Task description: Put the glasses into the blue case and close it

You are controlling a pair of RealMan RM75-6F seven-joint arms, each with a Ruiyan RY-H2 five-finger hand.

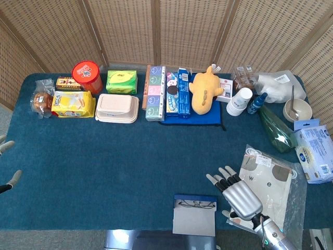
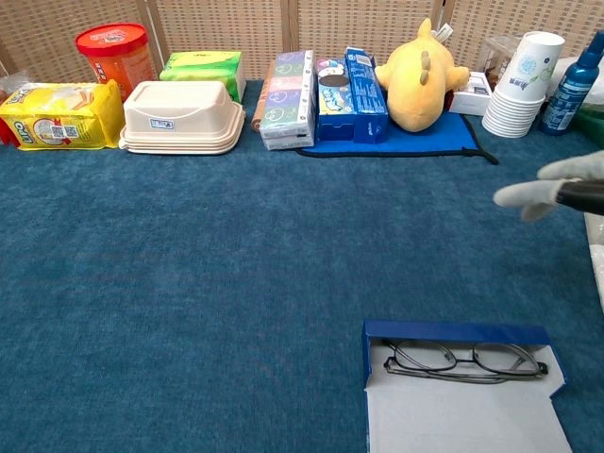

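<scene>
With the glasses (image 2: 462, 360) lying inside the open blue case (image 2: 460, 331) at the near tabletop edge, only closing remains. My right hand (image 1: 240, 197) hovers right of the case, fingers spread, holding nothing. Next I must fold the lid (image 2: 467, 424) over.

Glasses (image 1: 197, 203) inside open blue case (image 1: 194, 214), right hand (image 1: 240, 198) alongside, fingers (image 1: 222, 177) spread, empty.

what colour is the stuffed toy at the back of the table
Yellow. The stuffed toy shows best in the chest view.
</scene>
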